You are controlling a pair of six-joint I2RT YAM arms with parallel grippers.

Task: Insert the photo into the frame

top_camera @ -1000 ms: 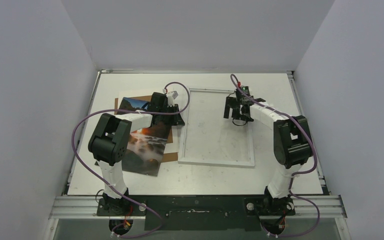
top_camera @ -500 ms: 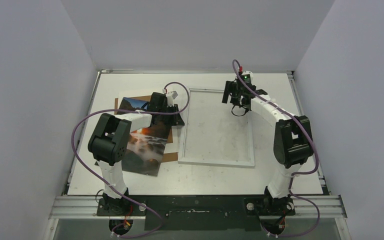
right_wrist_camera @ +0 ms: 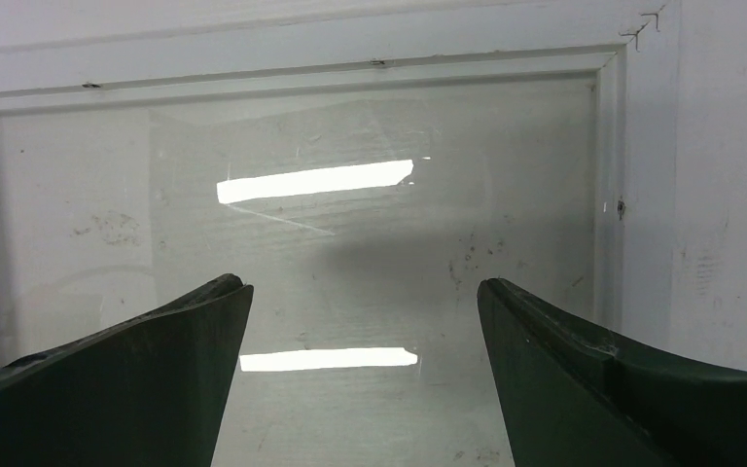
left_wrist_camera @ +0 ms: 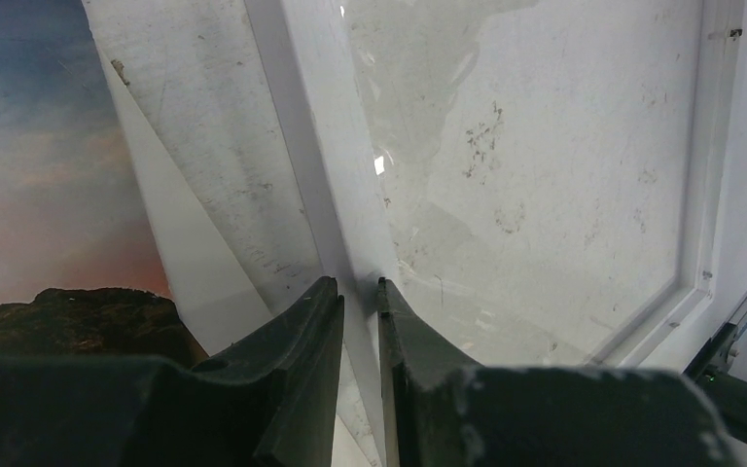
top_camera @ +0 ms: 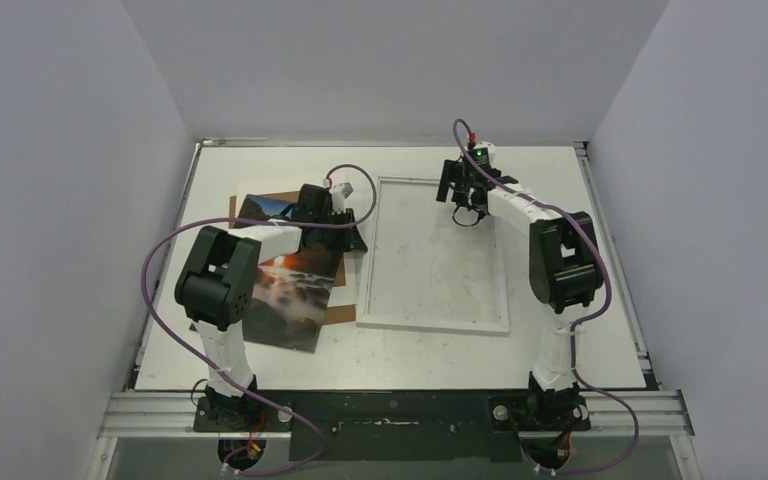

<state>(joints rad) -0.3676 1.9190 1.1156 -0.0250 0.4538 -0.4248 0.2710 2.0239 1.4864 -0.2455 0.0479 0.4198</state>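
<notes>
The left fingers (left_wrist_camera: 302,341), nearly closed, pinched the frame (left_wrist_camera: 297,146) by its thin white edge, a grip only the left wrist view showed. The right fingers (right_wrist_camera: 156,370) stood wide apart, empty, over the scuffed, reflective pane (right_wrist_camera: 350,243) at the frame's 12 o'clock end. The photo (top_camera: 285,290) lay on a brown board (top_camera: 341,315) at the frame's 9 o'clock, on the bench (top_camera: 410,350).

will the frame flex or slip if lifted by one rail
Probably stiff: the frame shows straight rails. Its glossy pane reflects lights, so likely fragile. The left claw pinches only a thin rail, so it may pivot.
</notes>
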